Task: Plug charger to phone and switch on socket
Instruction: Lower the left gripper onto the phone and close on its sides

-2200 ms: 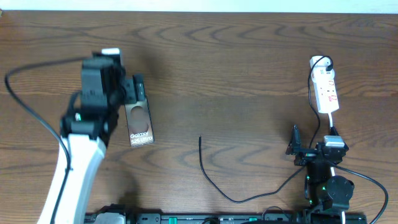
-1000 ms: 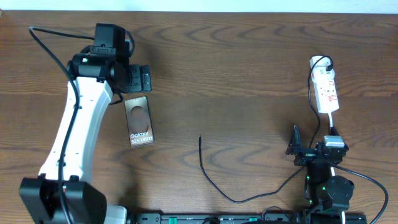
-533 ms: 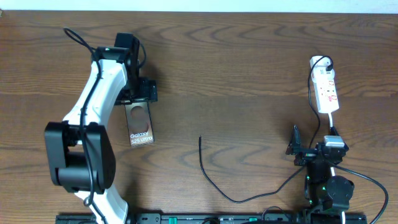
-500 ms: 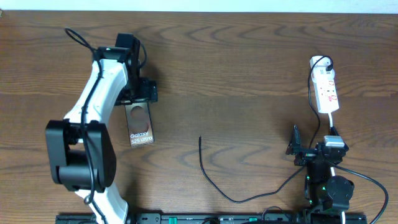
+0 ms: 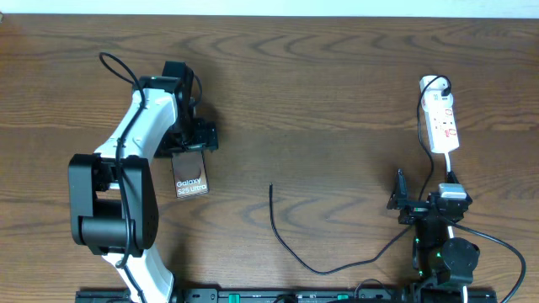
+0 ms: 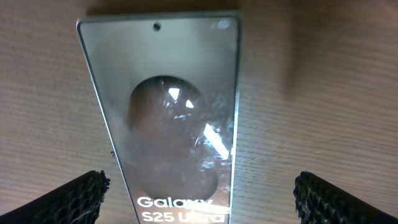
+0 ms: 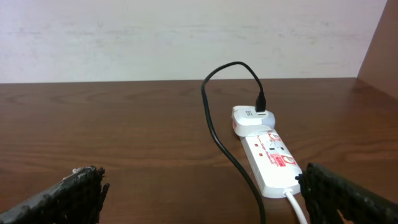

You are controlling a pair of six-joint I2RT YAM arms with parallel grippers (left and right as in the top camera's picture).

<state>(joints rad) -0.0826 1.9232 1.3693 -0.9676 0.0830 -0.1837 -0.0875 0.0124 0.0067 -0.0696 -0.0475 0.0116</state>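
Note:
The bronze phone point(image 5: 191, 179) lies flat at centre left, its "Galaxy" lettering showing. My left gripper point(image 5: 190, 141) hovers open over the phone's far end, one finger on each side; in the left wrist view the phone point(image 6: 174, 112) fills the space between my fingertips point(image 6: 68, 200). The charger cable point(image 5: 271, 206) lies loose in the middle with its plug tip point(image 5: 271, 188) free, a short way right of the phone. It curves right and up to a white adapter point(image 7: 254, 119) on the socket point(image 5: 441, 122). My right gripper point(image 5: 425, 194) is open near the front edge, facing the socket point(image 7: 270, 165).
The socket's white cord point(image 7: 297, 208) runs toward my right arm. The black cable point(image 7: 214, 134) crosses the wood between the right gripper's fingers. A pale wall stands behind the table's far edge point(image 7: 124, 81), with a brown panel point(image 7: 380, 50) at the far right.
The left arm has turned and lowered its open gripper over the phone's far end. The right arm, cable and socket have not moved.

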